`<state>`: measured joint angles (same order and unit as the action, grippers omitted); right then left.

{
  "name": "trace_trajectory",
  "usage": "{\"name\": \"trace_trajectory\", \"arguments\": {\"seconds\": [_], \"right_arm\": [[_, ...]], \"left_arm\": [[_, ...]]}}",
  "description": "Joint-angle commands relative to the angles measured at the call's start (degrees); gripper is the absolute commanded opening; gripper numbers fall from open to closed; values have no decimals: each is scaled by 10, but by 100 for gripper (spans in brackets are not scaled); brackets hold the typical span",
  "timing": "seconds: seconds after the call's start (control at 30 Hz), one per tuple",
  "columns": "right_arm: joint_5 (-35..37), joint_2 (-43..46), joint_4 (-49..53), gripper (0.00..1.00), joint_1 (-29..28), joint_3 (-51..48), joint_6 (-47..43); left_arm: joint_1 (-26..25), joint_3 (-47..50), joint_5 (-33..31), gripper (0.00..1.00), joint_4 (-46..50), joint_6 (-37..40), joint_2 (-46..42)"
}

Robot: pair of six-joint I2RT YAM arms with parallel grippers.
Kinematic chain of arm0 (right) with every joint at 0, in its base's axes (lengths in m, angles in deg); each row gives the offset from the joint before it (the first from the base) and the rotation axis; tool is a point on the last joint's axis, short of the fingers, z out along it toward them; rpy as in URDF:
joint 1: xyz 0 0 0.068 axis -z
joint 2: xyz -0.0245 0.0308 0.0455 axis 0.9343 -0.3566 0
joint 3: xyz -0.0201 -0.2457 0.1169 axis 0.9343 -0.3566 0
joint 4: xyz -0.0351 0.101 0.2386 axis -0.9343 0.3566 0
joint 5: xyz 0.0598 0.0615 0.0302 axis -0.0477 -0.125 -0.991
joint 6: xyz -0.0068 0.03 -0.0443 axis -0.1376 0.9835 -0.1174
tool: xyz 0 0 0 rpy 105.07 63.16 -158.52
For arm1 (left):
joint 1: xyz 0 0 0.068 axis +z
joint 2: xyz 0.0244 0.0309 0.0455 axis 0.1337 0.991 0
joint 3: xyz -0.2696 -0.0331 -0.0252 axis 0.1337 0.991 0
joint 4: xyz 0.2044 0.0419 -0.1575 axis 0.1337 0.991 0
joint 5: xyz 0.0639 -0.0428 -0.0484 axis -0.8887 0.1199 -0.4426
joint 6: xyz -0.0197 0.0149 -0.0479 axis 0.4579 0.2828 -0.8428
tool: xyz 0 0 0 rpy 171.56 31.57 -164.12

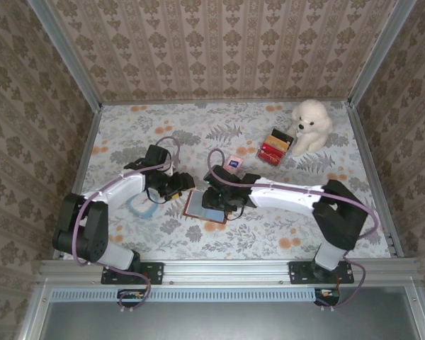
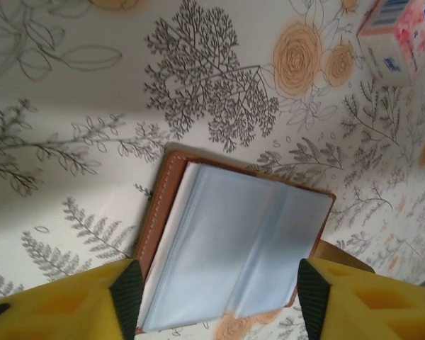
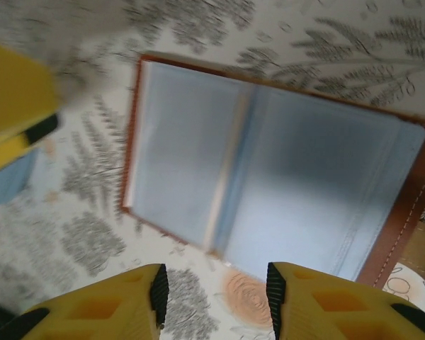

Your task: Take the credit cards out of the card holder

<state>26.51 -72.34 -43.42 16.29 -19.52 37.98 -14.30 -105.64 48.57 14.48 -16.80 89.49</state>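
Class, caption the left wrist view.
Open brown card holder with clear sleeves, lying on floral cloth, framed by the open left tool.

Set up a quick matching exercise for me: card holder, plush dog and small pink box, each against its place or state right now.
Things:
1. card holder
2. plush dog
3. small pink box

Places or states:
a. white, sitting at the far right
b. lying open, clear sleeves facing up
c. just beyond the holder, on the dog's side

Pairs: 1-b, 2-a, 3-c
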Motion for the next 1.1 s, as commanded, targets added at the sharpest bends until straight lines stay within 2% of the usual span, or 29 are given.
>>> {"name": "trace_trajectory", "arguments": {"seconds": [0.0,0.3,0.5,0.8,1.07], "right_arm": [[21,-22,-9,45,0,-3,70],[41,-56,26,45,13,7,74],[28,-78,33,45,20,13,61],[15,-92,30,45,24,6,60],[12,-92,30,45,25,1,57]], "left_arm": [[4,-16,26,56,39,49,12],[-1,-26,57,34,32,81,60],[-9,-43,51,29,35,91,102],[-14,-53,49,28,36,98,133],[-17,-50,30,34,39,101,150]]}}
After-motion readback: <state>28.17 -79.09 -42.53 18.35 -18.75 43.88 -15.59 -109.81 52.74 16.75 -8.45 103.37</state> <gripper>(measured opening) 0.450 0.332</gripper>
